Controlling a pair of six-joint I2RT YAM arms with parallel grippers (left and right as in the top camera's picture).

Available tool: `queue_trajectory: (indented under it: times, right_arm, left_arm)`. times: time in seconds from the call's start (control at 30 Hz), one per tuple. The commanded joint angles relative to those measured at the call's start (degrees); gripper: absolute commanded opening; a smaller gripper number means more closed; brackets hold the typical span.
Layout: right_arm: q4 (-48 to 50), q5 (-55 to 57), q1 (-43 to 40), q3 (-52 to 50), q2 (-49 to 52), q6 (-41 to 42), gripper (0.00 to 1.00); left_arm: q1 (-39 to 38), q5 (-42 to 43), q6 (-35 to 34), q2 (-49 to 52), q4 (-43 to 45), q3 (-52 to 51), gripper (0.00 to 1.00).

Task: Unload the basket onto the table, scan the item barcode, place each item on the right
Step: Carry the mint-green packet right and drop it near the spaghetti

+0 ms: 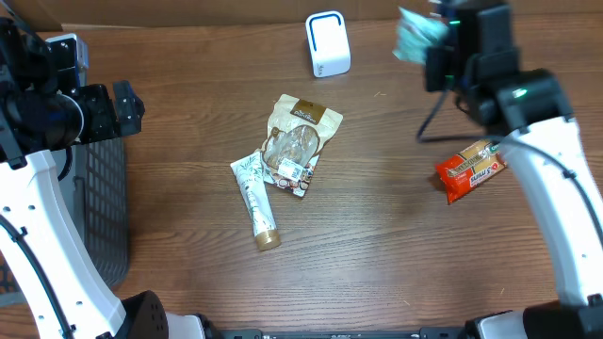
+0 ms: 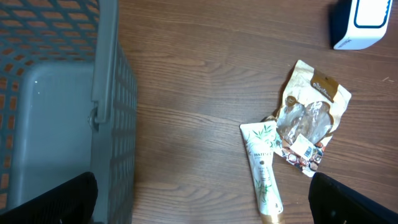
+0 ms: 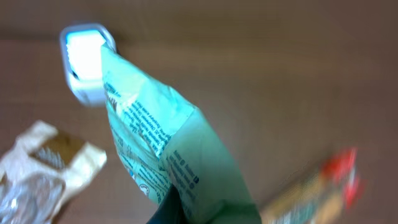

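RIGHT: my jaws clenched on green packet [image 3: 163,134] | packet juts from them, near white scanner [image 1: 327,44] | LEFT: my jaws released, by basket [image 2: 113,93]

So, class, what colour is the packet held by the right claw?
The packet is pale mint green with dark print, clearest in the right wrist view.

I see a mint-green plastic pouch [image 3: 161,143] with dark print, a white box scanner [image 1: 327,44] edged blue, a red-orange bar wrapper [image 1: 471,170], and a white leaf-patterned tube [image 1: 254,200] capped gold.
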Motion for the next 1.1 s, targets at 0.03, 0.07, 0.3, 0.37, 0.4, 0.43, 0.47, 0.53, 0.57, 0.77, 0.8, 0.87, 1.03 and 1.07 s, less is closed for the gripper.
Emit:
queue_trajectory:
  times: [0.03, 0.07, 0.3, 0.37, 0.4, 0.43, 0.47, 0.53, 0.57, 0.77, 0.8, 0.87, 1.03, 1.07]
  right_arm:
    - [-4.5, -13.1, -9.2, -3.4, 2.6, 10.0, 0.04]
    - [-4.8, -13.2, -13.3, -5.9, 3.4, 10.0, 0.04]
    - [7.0, -13.6, -24.2, -16.9, 10.2, 9.8, 0.04]
    - [11.2, -13.8, -24.7, -19.0, 12.1, 9.7, 0.04]
    - [13.3, -13.9, -24.7, -20.0, 12.9, 9.6, 0.04]
    - [15.2, -13.9, -24.7, -20.7, 13.6, 9.6, 0.05]
    - [16.3, -13.8, -24.7, -21.0, 14.3, 9.6, 0.09]
    - [17.6, -13.8, -24.7, -21.0, 15.1, 9.6, 0.23]
    - [17.8, -13.8, -24.7, -21.0, 15.1, 9.6, 0.23]
    - [17.4, -13.6, -24.7, -21.0, 15.1, 9.6, 0.33]
    - [17.2, -13.6, -24.7, -21.0, 15.1, 9.6, 0.36]
    - [16.3, -13.7, -24.7, -20.8, 15.1, 9.6, 0.39]
    - [8.1, -15.1, -24.2, -15.3, 15.1, 9.6, 0.40]
    - [5.9, -16.1, -24.0, -13.5, 15.1, 9.6, 0.42]
  left_arm:
    - [0.2, -0.1, 1.4, -0.2, 0.0, 0.1, 1.00]
    - [0.2, -0.1, 1.4, -0.2, 0.0, 0.1, 1.00]
    - [0.2, -0.1, 1.4, -0.2, 0.0, 0.1, 0.99]
    - [0.2, -0.1, 1.4, -0.2, 0.0, 0.1, 1.00]
    - [0.2, -0.1, 1.4, -0.2, 0.0, 0.1, 1.00]
    - [0.2, -0.1, 1.4, -0.2, 0.0, 0.1, 1.00]
    - [0.2, -0.1, 1.4, -0.2, 0.0, 0.1, 1.00]
    - [0.2, -0.1, 1.4, -0.2, 0.0, 0.1, 1.00]
    - [0.2, -0.1, 1.4, -0.2, 0.0, 0.1, 0.99]
    - [0.2, -0.1, 1.4, -0.2, 0.0, 0.1, 0.99]
    - [0.2, -0.1, 1.4, -0.2, 0.0, 0.1, 1.00]
    - [0.2, -0.1, 1.4, -0.2, 0.0, 0.1, 1.00]
    - [0.2, -0.1, 1.4, -0.2, 0.0, 0.1, 0.99]
    - [0.2, -0.1, 1.4, -0.2, 0.0, 0.1, 1.00]
